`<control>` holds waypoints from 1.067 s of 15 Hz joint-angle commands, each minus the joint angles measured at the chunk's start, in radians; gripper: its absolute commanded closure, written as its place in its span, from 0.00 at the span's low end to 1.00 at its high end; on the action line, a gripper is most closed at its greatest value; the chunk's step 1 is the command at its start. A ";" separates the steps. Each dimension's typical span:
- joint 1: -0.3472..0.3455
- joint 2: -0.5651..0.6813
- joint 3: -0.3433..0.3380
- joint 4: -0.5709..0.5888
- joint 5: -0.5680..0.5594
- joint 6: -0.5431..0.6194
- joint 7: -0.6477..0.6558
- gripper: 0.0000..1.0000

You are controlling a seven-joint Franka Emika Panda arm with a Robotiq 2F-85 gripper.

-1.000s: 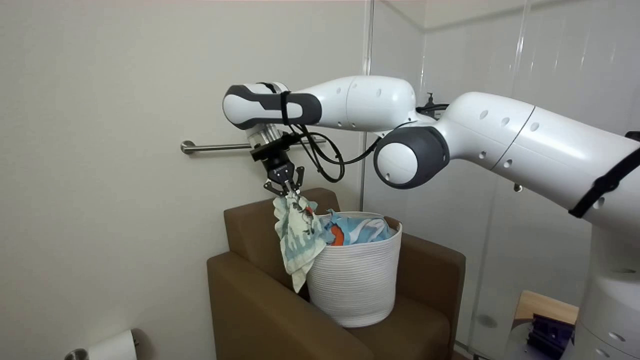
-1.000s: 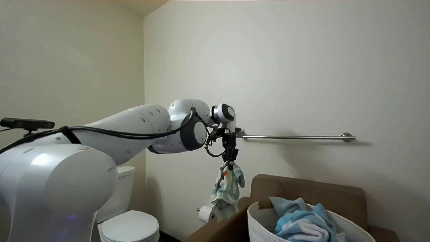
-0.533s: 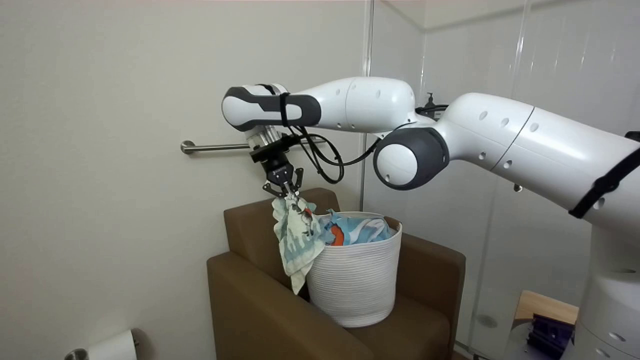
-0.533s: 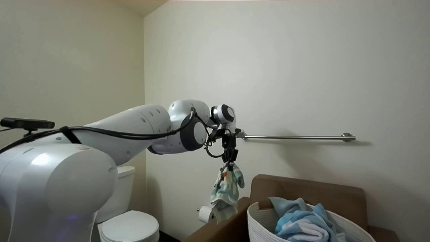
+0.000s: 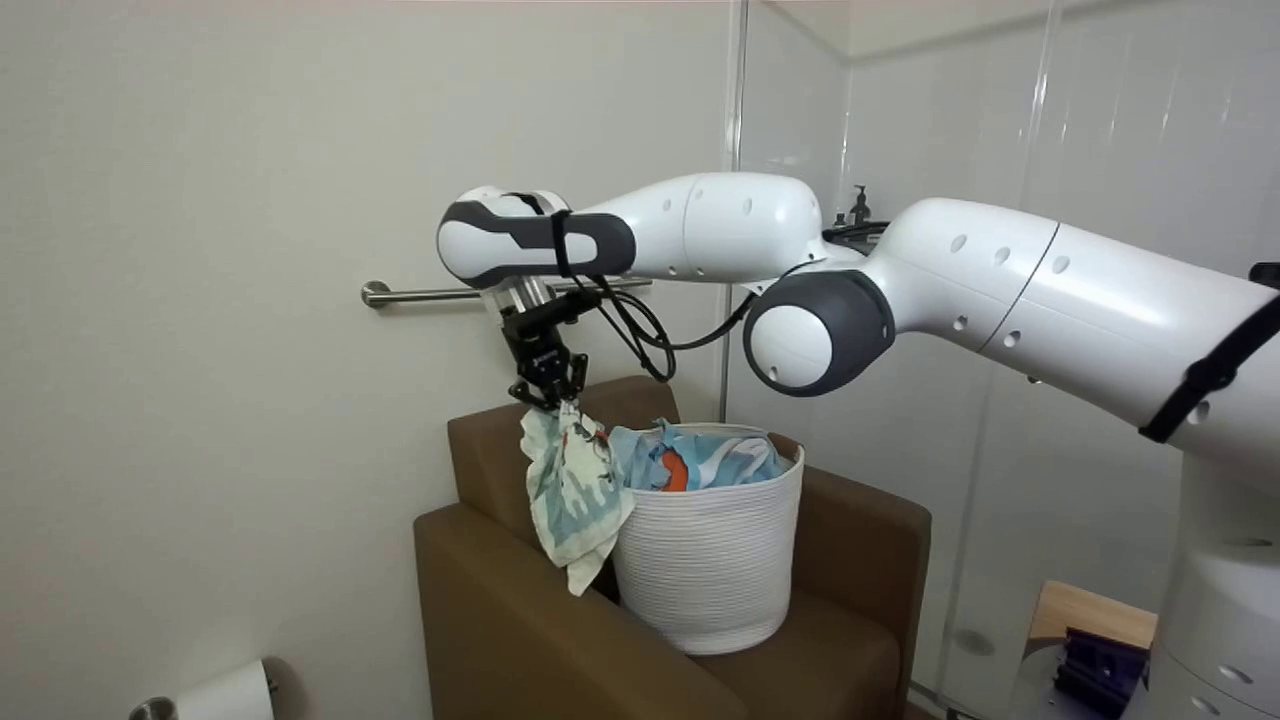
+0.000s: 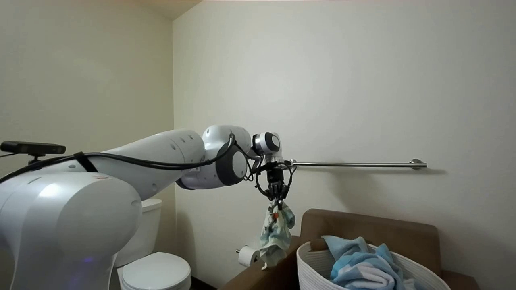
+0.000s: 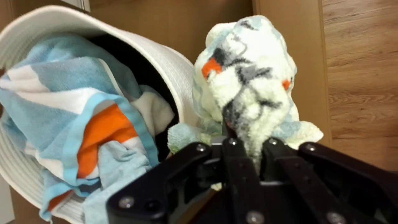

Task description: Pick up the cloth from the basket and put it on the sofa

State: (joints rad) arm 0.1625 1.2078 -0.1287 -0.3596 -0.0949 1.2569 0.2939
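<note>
Though picking looks done, you seem to have placing left: in this bathroom-like room a pale wall [image 6: 334, 100] stands behind the brown sofa [image 5: 580, 620], which bears the white basket [image 5: 710, 570]; outside the basket hangs the cloth [image 5: 575, 505], pinched at the top by your end effector [image 7: 252, 142].
</note>
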 commanded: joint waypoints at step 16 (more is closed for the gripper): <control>0.100 0.100 0.010 -0.028 -0.170 0.186 -0.799 0.97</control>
State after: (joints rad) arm 0.2475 1.3284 -0.1148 -0.3710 -0.2190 1.4083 -0.3936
